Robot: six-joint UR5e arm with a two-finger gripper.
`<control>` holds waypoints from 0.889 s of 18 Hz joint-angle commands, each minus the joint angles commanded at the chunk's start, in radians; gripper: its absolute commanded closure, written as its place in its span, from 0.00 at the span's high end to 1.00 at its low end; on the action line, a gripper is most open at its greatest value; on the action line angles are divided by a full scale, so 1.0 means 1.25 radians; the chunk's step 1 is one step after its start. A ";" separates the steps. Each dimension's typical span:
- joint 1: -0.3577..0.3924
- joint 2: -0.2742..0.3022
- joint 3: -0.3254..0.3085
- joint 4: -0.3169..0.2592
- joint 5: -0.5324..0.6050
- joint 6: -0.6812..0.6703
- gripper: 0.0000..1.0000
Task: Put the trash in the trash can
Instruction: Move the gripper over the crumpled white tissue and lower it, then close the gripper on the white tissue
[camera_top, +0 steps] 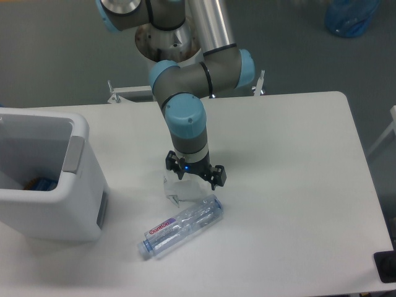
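Note:
A crumpled white, partly clear wrapper [178, 190] lies on the white table, partly hidden under my gripper [194, 174]. The gripper hangs right above it with its two fingers spread apart, open and holding nothing. Just in front of the wrapper a crushed clear plastic bottle [180, 226] with a white-and-red label lies on its side, its cap end pointing to the lower left. The trash can [62, 204], a boxy white bin with a grey latch panel, stands at the table's left edge, well left of the gripper.
Something blue and orange lies inside the bin [42, 184]. The robot's base column [168, 43] rises behind the table's far edge. A blue bag [351, 17] sits on the floor at the top right. A dark object [386, 266] shows at the lower right corner.

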 joint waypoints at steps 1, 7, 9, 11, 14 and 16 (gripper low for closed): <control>0.000 -0.002 0.002 0.000 0.000 -0.017 1.00; -0.011 -0.028 0.018 0.001 0.005 -0.123 1.00; -0.012 -0.037 0.021 0.001 0.010 -0.133 1.00; -0.014 -0.037 0.021 0.001 0.009 -0.134 1.00; -0.020 -0.045 0.021 0.000 0.011 -0.135 0.95; -0.020 -0.047 0.021 -0.001 0.012 -0.135 0.80</control>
